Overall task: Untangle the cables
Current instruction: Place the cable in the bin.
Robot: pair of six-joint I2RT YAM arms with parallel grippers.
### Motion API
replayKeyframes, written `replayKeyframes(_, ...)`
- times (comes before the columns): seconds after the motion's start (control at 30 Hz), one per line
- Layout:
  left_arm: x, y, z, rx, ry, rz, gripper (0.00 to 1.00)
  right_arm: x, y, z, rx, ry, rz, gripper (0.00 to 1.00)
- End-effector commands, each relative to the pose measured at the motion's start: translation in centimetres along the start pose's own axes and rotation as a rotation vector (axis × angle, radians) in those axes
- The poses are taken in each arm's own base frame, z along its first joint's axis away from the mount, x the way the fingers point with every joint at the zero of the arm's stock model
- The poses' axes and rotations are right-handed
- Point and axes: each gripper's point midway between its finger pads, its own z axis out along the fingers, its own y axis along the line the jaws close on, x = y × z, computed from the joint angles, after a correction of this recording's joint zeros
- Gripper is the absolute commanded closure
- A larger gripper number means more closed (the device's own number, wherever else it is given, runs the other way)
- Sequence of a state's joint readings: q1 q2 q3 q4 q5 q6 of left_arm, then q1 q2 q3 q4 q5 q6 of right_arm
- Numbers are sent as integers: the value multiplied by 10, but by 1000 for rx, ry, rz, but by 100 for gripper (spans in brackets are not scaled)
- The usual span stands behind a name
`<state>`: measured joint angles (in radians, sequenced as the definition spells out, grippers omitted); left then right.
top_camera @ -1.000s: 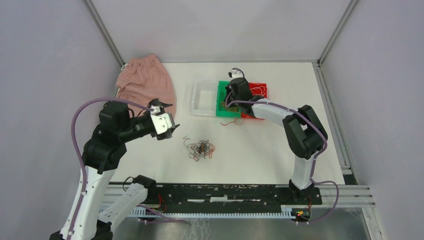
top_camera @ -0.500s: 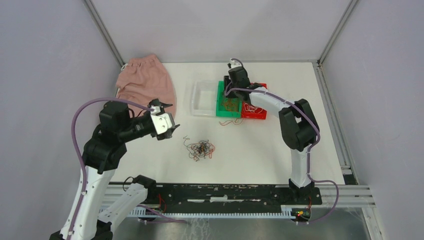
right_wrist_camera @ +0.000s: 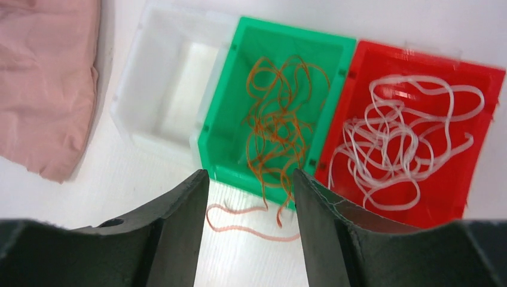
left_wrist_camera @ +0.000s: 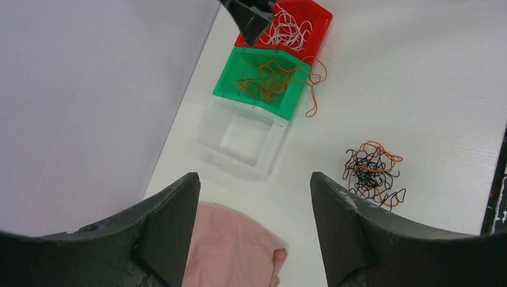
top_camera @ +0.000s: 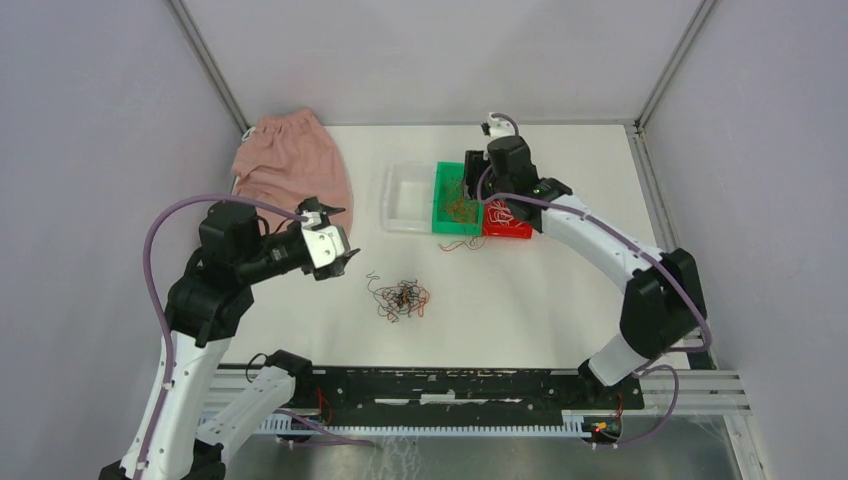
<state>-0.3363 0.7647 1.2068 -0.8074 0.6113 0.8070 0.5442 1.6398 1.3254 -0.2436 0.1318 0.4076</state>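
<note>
While your right gripper [right_wrist_camera: 249,179] is hovering, spread and empty, over the green bin [right_wrist_camera: 287,37] collecting orange cables [right_wrist_camera: 276,128], your left gripper [left_wrist_camera: 254,179] is waiting spread near the unsorted tangle [left_wrist_camera: 370,172].

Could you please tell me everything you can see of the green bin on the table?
The green bin is a small, open-topped rectangular tray that looks like glossy plastic. It stands upright on the white table. It sits in a row between a translucent white bin and a red bin, flush against both. Inside lies a loose tangle of orange-red cables. One strand spills over the wall facing the arms onto the table.
</note>
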Motion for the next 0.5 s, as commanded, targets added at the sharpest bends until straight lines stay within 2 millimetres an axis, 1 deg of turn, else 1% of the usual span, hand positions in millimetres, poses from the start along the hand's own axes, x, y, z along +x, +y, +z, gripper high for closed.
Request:
replayKeyframes(0.0,-9,3,-1,-10,-25,-9,24,40,-12,-29,50,34,21,39)
replayKeyframes(0.07,-8,3,0,-4,-24,-8,24,62,-16,-39,48,49,53,39)
replayKeyframes(0.1,-8,3,0,-2,-24,-6,24,82,-19,-41,51,81,66,38)
replayKeyframes(0.13,-8,3,1,-1,-25,-5,24,90,-18,-43,47,91,72,38)
replayKeyframes(0.17,-8,3,1,2,-26,-4,24,106,-21,-44,54,119,70,37)
replayKeyframes(0.23,-8,2,3,10,-29,-8,24,124,-23,-43,46,139,81,35)
replayKeyframes(0.33,-10,1,4,21,-37,-17,24,137,-25,-35,43,153,82,31)
replayKeyframes(0.47,-11,1,2,15,-38,-20,24,138,-20,-18,25,147,66,29)
